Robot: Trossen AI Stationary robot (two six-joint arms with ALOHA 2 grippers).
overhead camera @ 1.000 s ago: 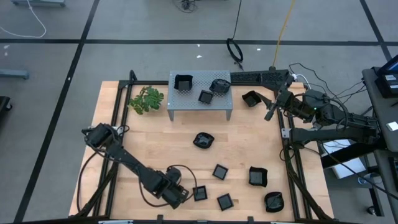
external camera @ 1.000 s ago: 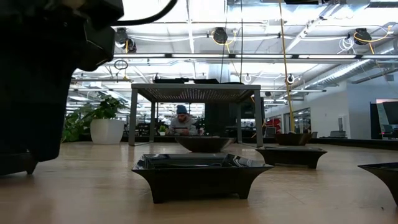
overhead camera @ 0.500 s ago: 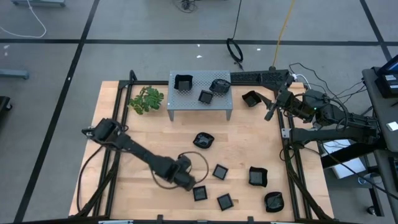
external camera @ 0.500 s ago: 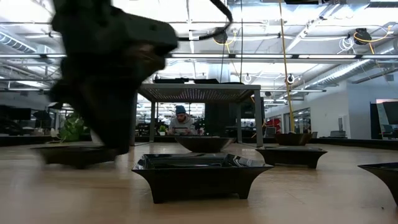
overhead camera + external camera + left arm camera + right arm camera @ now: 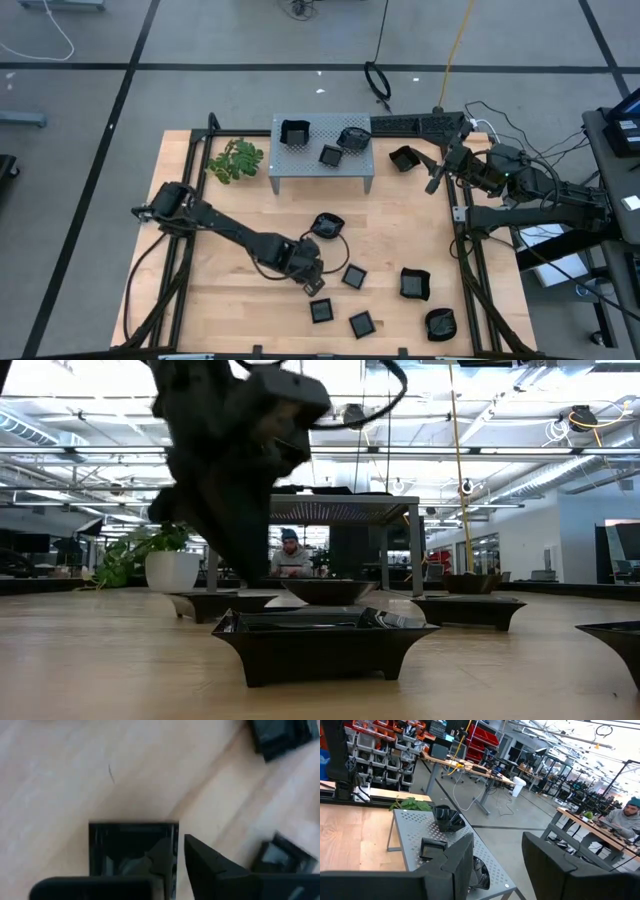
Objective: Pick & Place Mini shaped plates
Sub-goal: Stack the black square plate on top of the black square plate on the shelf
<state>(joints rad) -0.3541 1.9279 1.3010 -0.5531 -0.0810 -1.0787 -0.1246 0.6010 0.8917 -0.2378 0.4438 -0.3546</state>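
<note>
The table carries a grey stand at its far side, and three plates sit on top of it. A green potted plant stands beside the stand. More black plates are spread over the near half of the table. The left gripper is low over the table among them, just beside a square plate; whether its fingers hold it, I cannot tell. The right gripper waits at the table's right edge with its fingers spread apart.
</note>
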